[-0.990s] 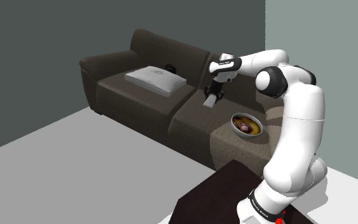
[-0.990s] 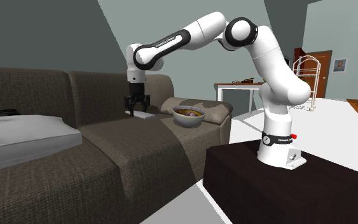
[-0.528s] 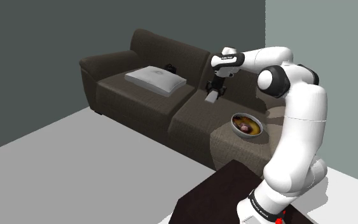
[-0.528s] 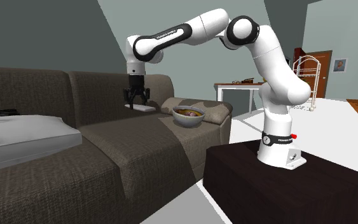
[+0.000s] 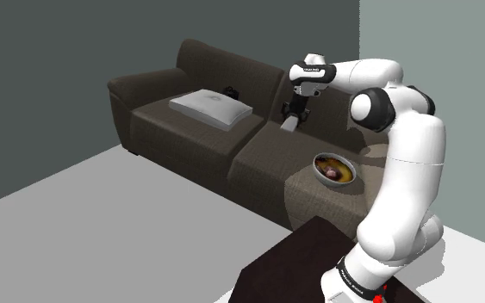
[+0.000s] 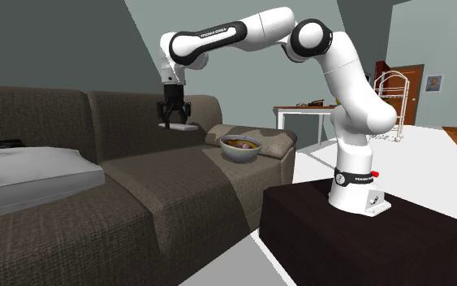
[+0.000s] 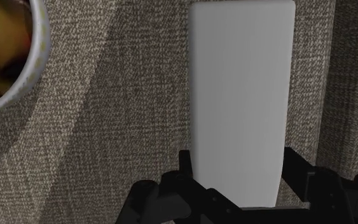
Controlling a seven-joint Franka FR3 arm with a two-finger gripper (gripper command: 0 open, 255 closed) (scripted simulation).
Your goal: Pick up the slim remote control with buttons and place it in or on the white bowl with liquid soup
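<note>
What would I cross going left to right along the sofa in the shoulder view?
grey pillow → pale remote, clasped in the gripper above the seat → bowl of soup

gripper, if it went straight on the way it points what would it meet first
Likely the sofa seat, with the held remote touching first; the bowl sits off to one side.

The remote is plain grey, the tool black, the sofa speckled brown.
</note>
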